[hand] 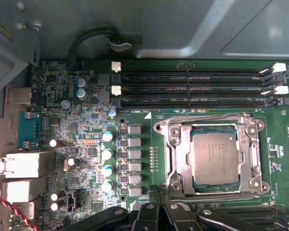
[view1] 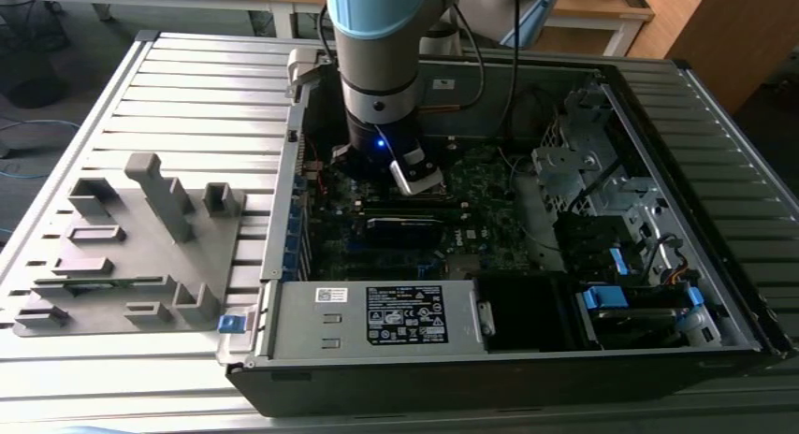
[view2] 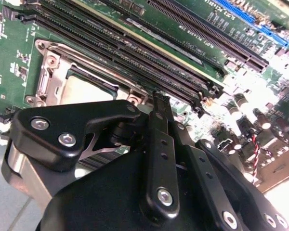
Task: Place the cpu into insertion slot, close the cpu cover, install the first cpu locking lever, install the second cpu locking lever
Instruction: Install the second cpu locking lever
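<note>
The cpu (hand: pixel 215 158), a small square chip with a dull silver top, lies flat in its socket on the green motherboard (hand: pixel 86 144). The cpu cover (hand: pixel 177 159), a silvery frame plate, lies down around it, and the chip's top shows through the square opening. A thin lever rod (hand: pixel 207 117) runs along the socket edge beside the memory slots. My gripper (hand: pixel 159 190) is shut, its black fingertips pressed together just off the socket's edge, with nothing visible between them. In the second wrist view the gripper (view2: pixel 157 96) points at the socket's corner, next to the cpu (view2: pixel 89 91).
My arm (view1: pixel 381 69) reaches down into the open computer case (view1: pixel 699 97). Long black memory slots (hand: pixel 192 89) lie beside the socket. A power supply (view1: pixel 374 317) and a drive cage (view1: pixel 587 172) stand around the board. A grey fixture tray (view1: pixel 125 247) lies at the exterior view's left.
</note>
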